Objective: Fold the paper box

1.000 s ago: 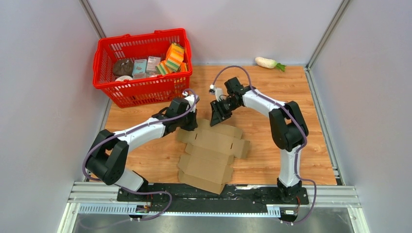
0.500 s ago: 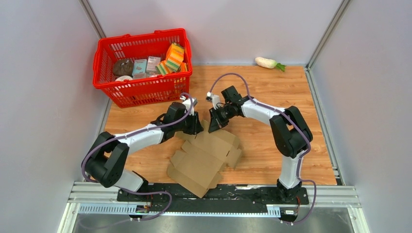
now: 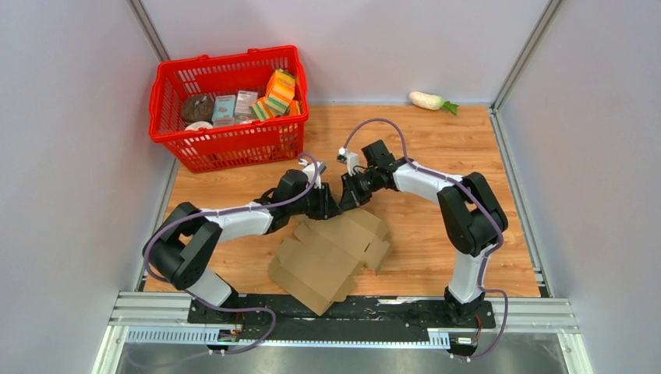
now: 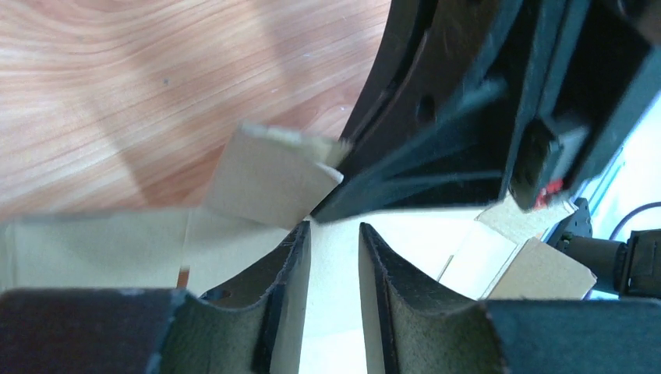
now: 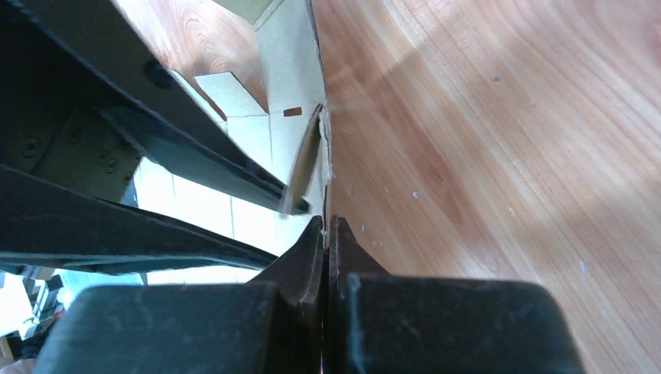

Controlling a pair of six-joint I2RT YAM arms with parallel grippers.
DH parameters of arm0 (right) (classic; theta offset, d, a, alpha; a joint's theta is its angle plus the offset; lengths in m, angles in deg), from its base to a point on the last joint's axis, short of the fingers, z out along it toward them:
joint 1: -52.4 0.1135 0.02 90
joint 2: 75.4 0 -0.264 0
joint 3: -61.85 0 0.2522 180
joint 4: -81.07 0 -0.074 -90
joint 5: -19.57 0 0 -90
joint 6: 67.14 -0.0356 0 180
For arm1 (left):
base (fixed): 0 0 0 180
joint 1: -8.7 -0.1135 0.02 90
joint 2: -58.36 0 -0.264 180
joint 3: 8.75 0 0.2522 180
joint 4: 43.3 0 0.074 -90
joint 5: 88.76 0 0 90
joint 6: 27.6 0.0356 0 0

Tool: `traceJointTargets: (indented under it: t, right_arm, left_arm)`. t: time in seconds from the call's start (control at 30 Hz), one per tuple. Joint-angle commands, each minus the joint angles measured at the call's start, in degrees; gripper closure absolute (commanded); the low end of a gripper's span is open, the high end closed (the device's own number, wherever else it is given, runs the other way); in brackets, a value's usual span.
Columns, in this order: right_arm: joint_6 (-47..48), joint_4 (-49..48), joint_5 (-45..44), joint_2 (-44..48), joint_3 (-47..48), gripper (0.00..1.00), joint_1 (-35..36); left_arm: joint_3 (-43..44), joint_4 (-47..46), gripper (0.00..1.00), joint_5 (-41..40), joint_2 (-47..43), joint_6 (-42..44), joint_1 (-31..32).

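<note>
Wooden table (image 3: 436,140): red basket (image 3: 226,148) behind; left gripper (image 4: 331,232) apart, right gripper (image 5: 326,224) pinching paper box (image 3: 327,257).

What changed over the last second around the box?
The box turned slightly clockwise and slid near-left. The left gripper opened and moved right along the far edge. The right gripper came down to meet it and shut, apparently on its far flap. The basket and radish stayed put.
</note>
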Motion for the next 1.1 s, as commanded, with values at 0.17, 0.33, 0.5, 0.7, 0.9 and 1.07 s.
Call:
traceJointTargets:
  t: [0.17,0.33,0.5,0.7,0.9,1.07]
  right_arm:
    - [-1.84,-0.25,-3.50,4.47,-0.13,1.00,-1.96]
    - [-2.19,-1.74,-1.75,5.53,-1.01,1.00,-1.96]
    - [-2.54,-2.70,-1.92,6.84,-2.14,1.00,-1.87]
    - [-2.98,-3.85,-1.21,7.11,-2.77,1.00,-1.78]
    - [-2.90,-3.85,-1.66,7.55,-2.85,1.00,-1.78]
    - [-3.51,-5.25,-0.96,7.46,-3.38,1.00,-1.78]
  left_arm:
    - [-5.86,22.59,0.68,-23.90,-23.44,3.31,0.10]
    - [-2.52,34.31,0.76,-30.36,-23.47,6.30,-0.08]
    - [3.17,37.64,0.83,-32.56,-16.36,8.41,0.01]
    - [6.79,36.77,0.87,-32.30,-8.35,8.94,0.62]
    - [6.36,35.64,0.89,-29.58,-6.06,7.28,5.28]
    - [2.59,29.41,0.89,-27.46,-8.87,3.49,8.71]
